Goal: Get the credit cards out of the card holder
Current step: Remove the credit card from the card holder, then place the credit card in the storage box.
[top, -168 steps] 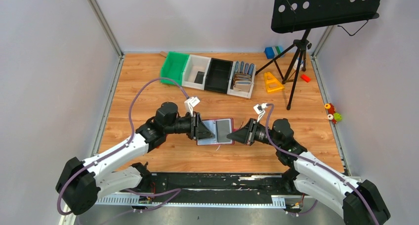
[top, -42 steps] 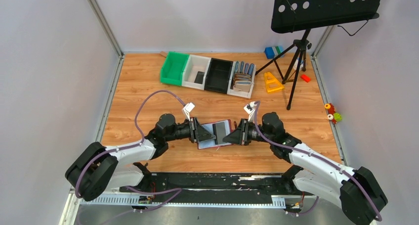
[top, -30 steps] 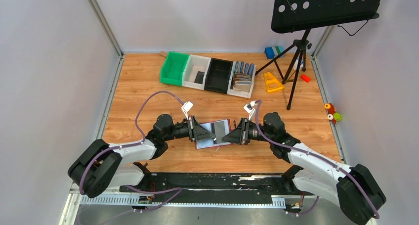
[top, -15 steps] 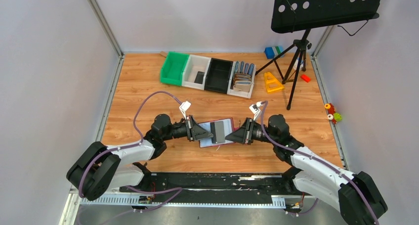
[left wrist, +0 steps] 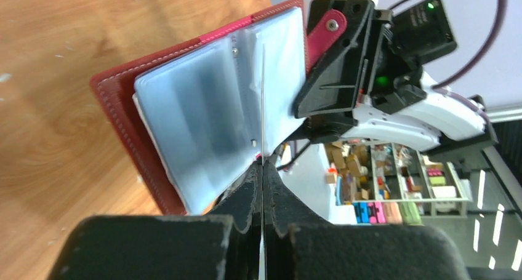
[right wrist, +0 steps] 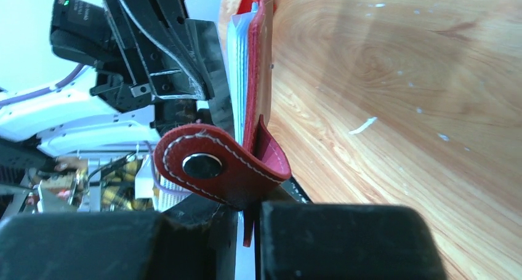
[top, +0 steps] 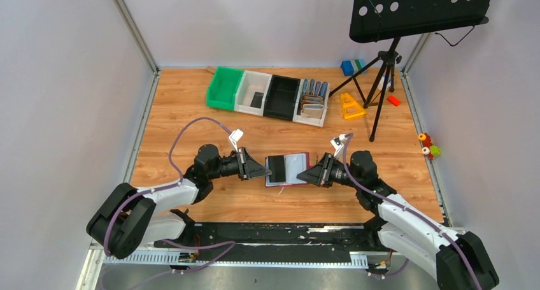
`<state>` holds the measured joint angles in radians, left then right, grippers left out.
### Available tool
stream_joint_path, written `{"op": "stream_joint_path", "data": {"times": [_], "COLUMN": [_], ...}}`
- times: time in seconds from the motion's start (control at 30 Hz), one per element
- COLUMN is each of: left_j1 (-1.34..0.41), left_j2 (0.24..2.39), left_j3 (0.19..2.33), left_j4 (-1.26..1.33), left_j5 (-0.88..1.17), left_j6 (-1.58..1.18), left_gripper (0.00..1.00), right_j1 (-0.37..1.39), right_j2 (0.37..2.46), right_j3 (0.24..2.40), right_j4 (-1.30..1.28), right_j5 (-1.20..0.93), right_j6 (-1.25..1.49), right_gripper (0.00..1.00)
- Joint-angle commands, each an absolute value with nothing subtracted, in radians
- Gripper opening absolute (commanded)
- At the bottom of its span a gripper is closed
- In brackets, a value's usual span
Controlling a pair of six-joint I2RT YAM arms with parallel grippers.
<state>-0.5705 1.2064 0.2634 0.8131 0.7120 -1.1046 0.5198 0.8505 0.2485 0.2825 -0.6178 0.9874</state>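
- A wood-grain counter (top: 191, 111) walled by pale grey panels lies below a raised maroon leather card holder (top: 294, 167) (left wrist: 117, 101) (right wrist: 263, 58) with clear inner sleeves, open near the counter's middle.
- The left hand (top: 263, 173) (left wrist: 263, 169), on the holder's left, has its fingers pressed together on a thin dark card (top: 277, 167) (left wrist: 263, 95). The card overlaps the holder's left half, and I cannot tell whether its far edge sits in a sleeve.
- The right hand (top: 302, 176) (right wrist: 246, 209), on the holder's right, pinches the maroon cover just beside the rounded snap tab (right wrist: 209, 166) (left wrist: 324, 34).
- Beyond the holder stands a row of green, white and black plastic bins (top: 225, 89). Beyond it to the right is a black music stand (top: 414, 9).
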Motion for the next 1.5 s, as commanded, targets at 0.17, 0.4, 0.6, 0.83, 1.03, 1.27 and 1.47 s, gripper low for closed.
{"op": "stream_joint_path", "data": {"times": [0.17, 0.4, 0.6, 0.83, 1.03, 1.27, 1.47], "left_j1": [-0.5, -0.499, -0.496, -0.467, -0.424, -0.385, -0.342], "left_j2": [1.216, 1.326, 1.52, 1.767, 1.927, 2.133, 2.274], "left_j3": [0.57, 0.881, 1.223, 1.598, 1.81, 2.026, 2.136], "left_j4": [0.169, -0.188, -0.4, -0.556, -0.624, -0.672, -0.697], "left_j5": [0.542, 0.24, 0.003, -0.1, -0.09, 0.004, 0.16], "left_j6": [-0.707, -0.469, -0.333, -0.249, -0.197, -0.164, -0.209], "left_gripper": [0.0, 0.0, 0.0, 0.0, 0.0, 0.0, 0.0], "right_j1": [0.496, 0.495, 0.495, 0.495, 0.495, 0.495, 0.495], "right_j2": [0.738, 0.699, 0.68, 0.6, 0.547, 0.529, 0.538], "right_j3": [0.272, 0.31, 0.415, 0.41, 0.414, 0.405, 0.378], "right_j4": [0.006, -0.117, -0.305, -0.352, -0.385, -0.408, -0.36], "right_j5": [-0.418, -0.376, -0.355, -0.344, -0.299, -0.272, -0.275], "right_j6": [0.873, 0.802, 0.68, 0.648, 0.611, 0.582, 0.603], "right_gripper": [0.0, 0.0, 0.0, 0.0, 0.0, 0.0, 0.0]}}
